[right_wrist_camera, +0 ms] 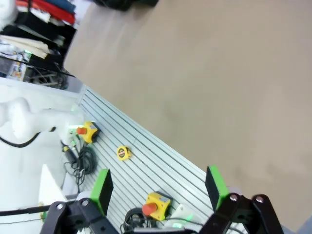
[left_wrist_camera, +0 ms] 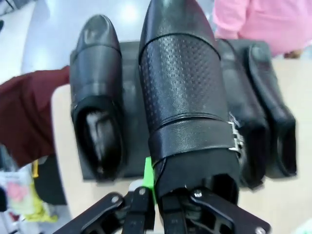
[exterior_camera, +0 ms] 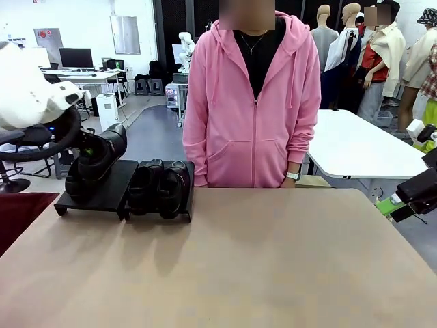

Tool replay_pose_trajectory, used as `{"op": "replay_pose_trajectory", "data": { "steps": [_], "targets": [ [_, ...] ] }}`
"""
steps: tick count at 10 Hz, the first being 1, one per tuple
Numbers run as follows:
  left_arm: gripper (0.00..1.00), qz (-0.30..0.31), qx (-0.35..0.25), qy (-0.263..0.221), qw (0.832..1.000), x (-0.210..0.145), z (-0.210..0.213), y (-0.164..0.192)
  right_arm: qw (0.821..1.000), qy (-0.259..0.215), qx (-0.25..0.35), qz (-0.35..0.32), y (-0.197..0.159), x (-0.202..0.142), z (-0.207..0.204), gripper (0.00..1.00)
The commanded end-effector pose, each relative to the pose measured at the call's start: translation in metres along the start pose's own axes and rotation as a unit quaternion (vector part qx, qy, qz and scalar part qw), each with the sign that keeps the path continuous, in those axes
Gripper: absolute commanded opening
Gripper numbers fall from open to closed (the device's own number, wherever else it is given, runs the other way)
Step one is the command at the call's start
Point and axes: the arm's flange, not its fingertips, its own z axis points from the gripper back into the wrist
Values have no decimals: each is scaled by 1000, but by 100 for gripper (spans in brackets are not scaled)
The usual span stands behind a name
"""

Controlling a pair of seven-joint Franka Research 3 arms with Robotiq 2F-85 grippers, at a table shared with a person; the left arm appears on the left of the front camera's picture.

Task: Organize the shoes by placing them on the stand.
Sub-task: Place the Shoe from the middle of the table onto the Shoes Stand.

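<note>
My left gripper is shut on the heel rim of a glossy black shoe, held tilted just above the stand at the table's far left. In the left wrist view this held shoe hangs toe-forward over the stand, gripper at its heel. One shoe lies on the stand to its left and two shoes to its right. The front view shows those two side by side. My right gripper hangs open off the table's right edge.
A person in a pink hoodie stands at the far edge, just right of the stand. A dark red cloth lies beside the table's left side. The tan tabletop is bare in front. A white table stands behind at right.
</note>
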Motion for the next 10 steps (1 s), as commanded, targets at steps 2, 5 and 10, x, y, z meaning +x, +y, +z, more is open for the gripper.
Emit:
{"op": "replay_pose_trajectory", "data": {
  "steps": [2,5,10],
  "targets": [
    [0,18,8,13,1000,23,-42,7,1000,-2,5,12,-1,0,2,100],
    [0,12,30,7,999,20,-74,13,1000,-2,5,12,-1,0,2,100],
    [100,4,37,36,999,9,-91,7,1000,-2,5,12,-1,0,2,100]
  ]
}}
